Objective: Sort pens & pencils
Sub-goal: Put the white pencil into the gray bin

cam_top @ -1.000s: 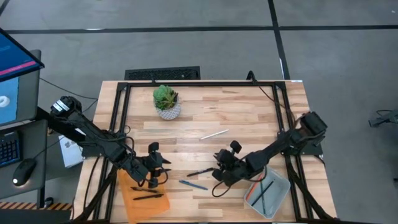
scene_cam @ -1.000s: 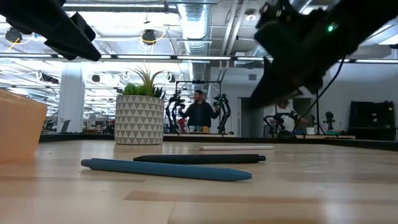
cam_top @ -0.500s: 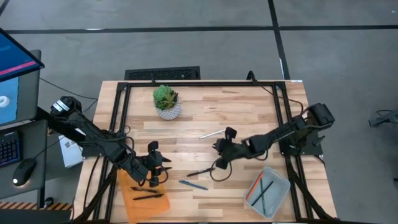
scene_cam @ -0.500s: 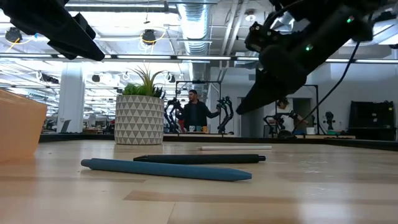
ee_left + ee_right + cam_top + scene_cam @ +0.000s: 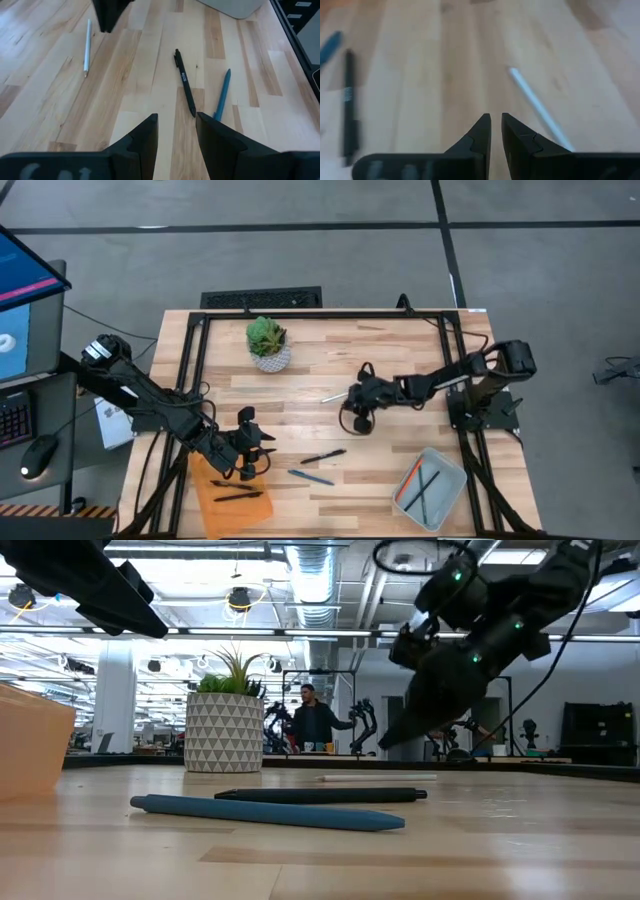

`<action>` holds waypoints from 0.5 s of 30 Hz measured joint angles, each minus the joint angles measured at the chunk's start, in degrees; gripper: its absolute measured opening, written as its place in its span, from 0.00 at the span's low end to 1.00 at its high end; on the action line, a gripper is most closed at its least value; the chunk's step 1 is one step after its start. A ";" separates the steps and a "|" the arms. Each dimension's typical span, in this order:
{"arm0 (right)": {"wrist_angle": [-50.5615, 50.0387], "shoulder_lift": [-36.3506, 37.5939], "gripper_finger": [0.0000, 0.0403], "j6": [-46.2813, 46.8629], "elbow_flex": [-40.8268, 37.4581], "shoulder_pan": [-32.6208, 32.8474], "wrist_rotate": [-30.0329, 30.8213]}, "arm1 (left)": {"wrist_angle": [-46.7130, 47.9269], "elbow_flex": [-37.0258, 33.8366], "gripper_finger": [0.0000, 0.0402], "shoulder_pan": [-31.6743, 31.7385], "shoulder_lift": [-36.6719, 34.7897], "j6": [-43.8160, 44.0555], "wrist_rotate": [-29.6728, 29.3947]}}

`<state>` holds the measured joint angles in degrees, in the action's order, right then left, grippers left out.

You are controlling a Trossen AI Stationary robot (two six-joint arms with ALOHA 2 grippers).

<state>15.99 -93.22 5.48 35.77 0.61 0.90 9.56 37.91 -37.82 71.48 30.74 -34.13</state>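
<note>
A white pencil (image 5: 343,394) lies flat mid-table; it also shows in the right wrist view (image 5: 540,112). A black pen (image 5: 324,456) and a blue pen (image 5: 310,476) lie flat nearer the near edge. My right gripper (image 5: 352,399) hovers just beside the white pencil's right end, with its fingers nearly together and holding nothing (image 5: 496,125). My left gripper (image 5: 258,455) is open and empty (image 5: 175,132) above the orange tray (image 5: 215,505), which holds black pens. A grey tray (image 5: 445,465) holds an orange pencil and dark ones.
A potted plant (image 5: 268,345) stands at the far left of the table. A black frame (image 5: 195,370) rims the tabletop. Bare wood lies between the plant and the pencil. A person (image 5: 318,720) stands in the room behind the table.
My right gripper has gone from over the black pen's right end toward the table's far edge, to the white pencil. The pens and pencils have stayed where they were.
</note>
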 joint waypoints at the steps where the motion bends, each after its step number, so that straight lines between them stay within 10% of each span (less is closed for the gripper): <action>1: -0.52 0.33 0.17 -0.34 -0.18 -1.00 -0.03 | 0.00 0.00 0.31 0.00 0.00 0.00 0.00; 15: -7.22 1.89 0.17 -5.62 -0.40 -7.09 0.53 | 0.09 0.00 0.31 -0.02 0.02 0.44 0.02</action>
<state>8.77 -91.33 -0.14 35.38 -6.48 1.43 9.66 37.91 -37.85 71.50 31.18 -34.11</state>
